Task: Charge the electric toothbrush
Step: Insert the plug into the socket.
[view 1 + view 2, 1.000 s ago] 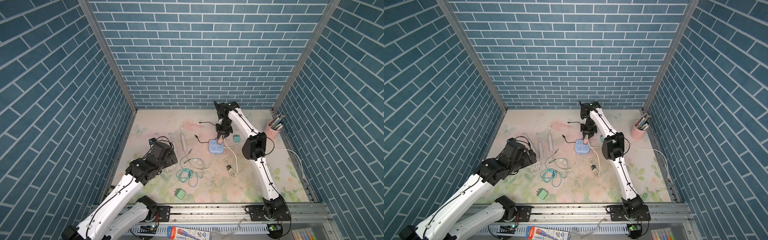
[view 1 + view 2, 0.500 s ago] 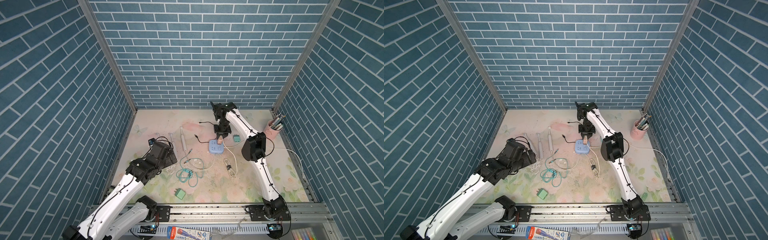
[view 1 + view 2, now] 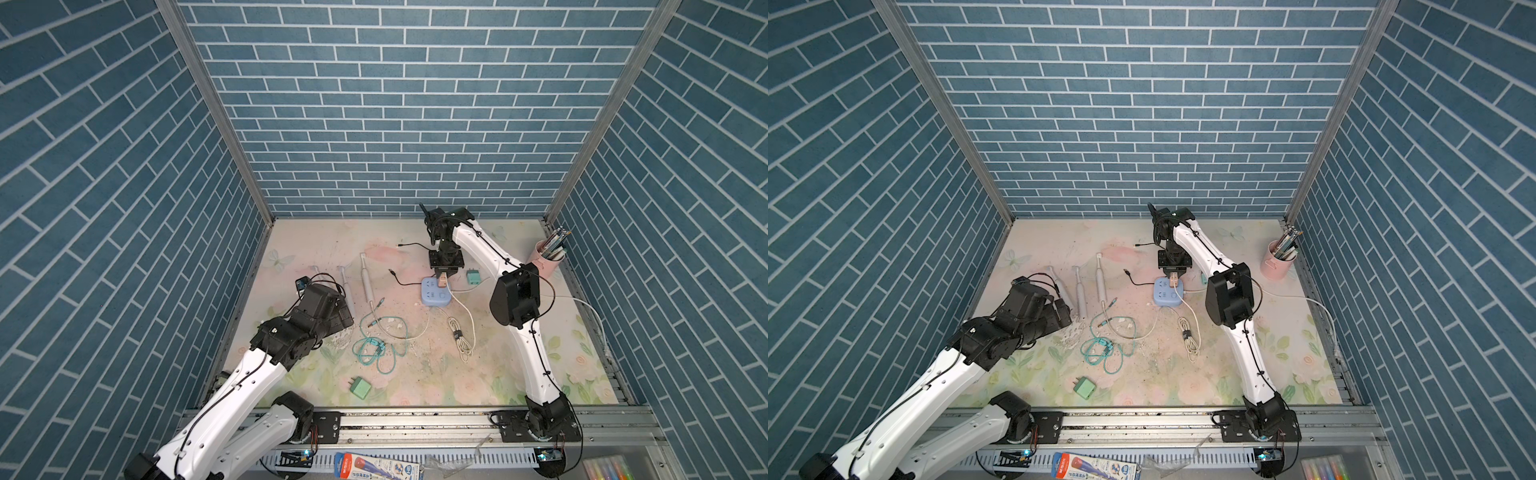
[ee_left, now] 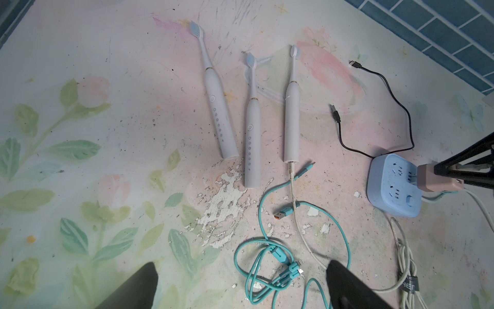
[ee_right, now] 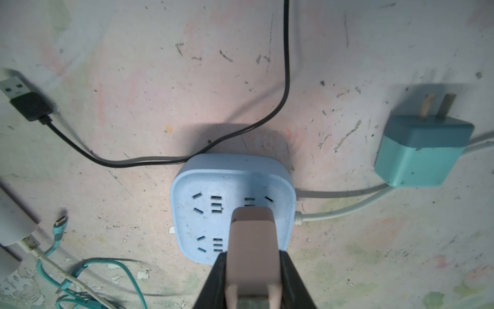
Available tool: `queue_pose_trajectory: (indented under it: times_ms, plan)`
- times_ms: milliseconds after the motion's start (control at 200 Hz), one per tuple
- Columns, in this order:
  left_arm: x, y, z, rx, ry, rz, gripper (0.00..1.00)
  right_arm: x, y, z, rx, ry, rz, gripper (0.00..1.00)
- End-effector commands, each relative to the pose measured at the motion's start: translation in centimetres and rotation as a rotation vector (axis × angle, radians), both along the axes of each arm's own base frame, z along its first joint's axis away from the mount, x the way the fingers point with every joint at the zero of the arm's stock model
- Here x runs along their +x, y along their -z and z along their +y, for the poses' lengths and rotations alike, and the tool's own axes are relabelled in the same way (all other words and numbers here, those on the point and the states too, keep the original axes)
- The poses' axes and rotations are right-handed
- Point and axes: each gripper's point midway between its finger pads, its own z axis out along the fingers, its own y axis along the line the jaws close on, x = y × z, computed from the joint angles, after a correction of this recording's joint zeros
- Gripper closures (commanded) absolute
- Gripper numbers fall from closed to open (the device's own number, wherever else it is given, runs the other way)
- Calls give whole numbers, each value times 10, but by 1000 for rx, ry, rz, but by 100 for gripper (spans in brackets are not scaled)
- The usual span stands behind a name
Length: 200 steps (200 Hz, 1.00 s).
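Pink adapter (image 5: 252, 240) pinched in right gripper (image 3: 443, 278), over blue power strip (image 3: 432, 297), 1 o'clock corner. Toothbrush (image 3: 366, 284), white cable (image 4: 294, 192) plugged in, lies at strip's 9 o'clock. Left gripper (image 4: 242, 264) spread wide, idle. Keep adapter square, press straight down, no twisting!

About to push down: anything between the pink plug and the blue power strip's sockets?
Nothing visible. The right hand holds the pink plug at the blue power strip; the black cable and teal adapter lie beside it, off the sockets.
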Motion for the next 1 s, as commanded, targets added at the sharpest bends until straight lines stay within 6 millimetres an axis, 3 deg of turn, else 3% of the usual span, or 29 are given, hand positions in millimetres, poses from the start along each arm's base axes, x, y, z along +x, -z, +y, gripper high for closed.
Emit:
queue_pose_trajectory:
  times_ms: [0,130,370,570,995]
  plan:
    - [-3,5,3,11,-1,11,1,12,-18,6,47,54,-101,100]
    - [-3,6,3,10,-1,12,0,18,-28,4,61,72,-155,100]
    - [-3,6,4,7,-1,13,0,2,-5,-1,17,65,-47,100]
    - [-3,6,3,5,0,13,1,-7,-14,1,49,77,-61,100]
    - [-5,7,6,8,-8,15,0,-13,15,-5,-14,67,-21,100]
